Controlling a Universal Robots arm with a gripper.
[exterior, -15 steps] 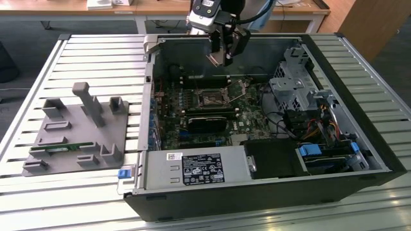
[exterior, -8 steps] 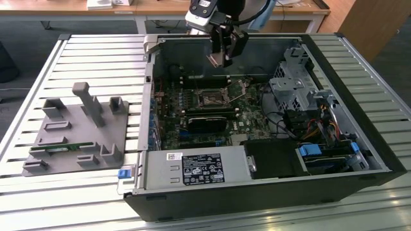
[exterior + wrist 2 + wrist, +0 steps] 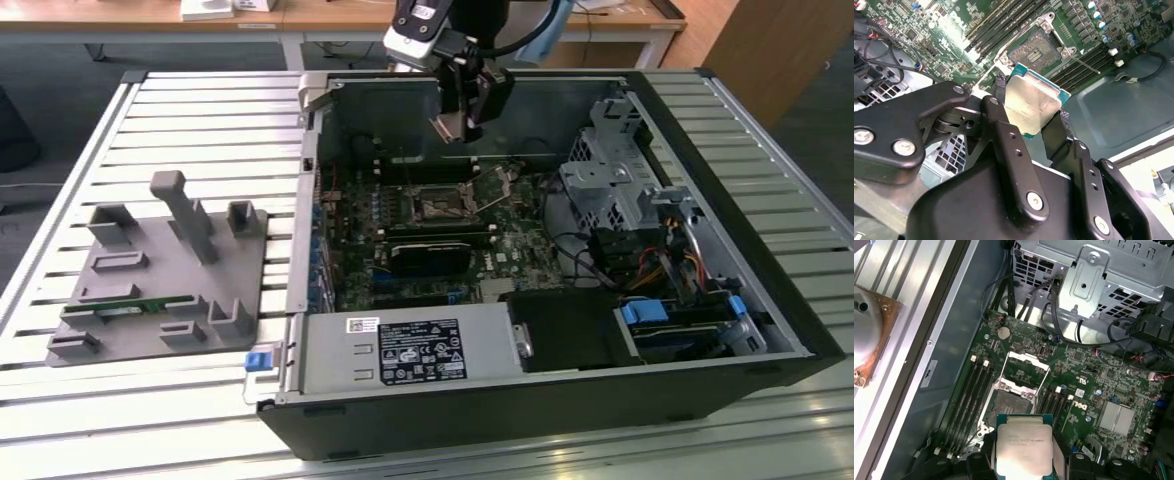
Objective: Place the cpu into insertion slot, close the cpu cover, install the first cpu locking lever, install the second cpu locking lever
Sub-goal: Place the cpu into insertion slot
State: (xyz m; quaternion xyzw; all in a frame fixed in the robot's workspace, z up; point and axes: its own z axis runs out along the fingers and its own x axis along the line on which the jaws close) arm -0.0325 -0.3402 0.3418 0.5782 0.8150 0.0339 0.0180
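Table: a slatted metal top; the case and the fixture stand on it.
Fixture: a grey block with posts and slots, on the exterior view's left, just beside the case.
Green stick: a thin green strip that lies in one slot of the fixture, near its front edge.
Case: a black computer case lying on its side with the side panel off, so the inside is open from above.
Power supply: a grey box with a label, at the near wall of the case.
Board: the green board on the floor of the case, with a black card lying across it.
Gripper: it hangs over the far part of the case, above the board, its two black fingers clamped on opposite edges of the cpu.
Cpu: held in the air between the fingers, its silvery face showing in both wrist views; it is above the socket and apart from it.
Socket: bare, on the board, between rows of long black slots.
Cover: the silvery frame is swung up on its hinge, so it stands open at one edge of the socket.
Drive cage: perforated grey metal on the exterior view's right, with cables beside it.
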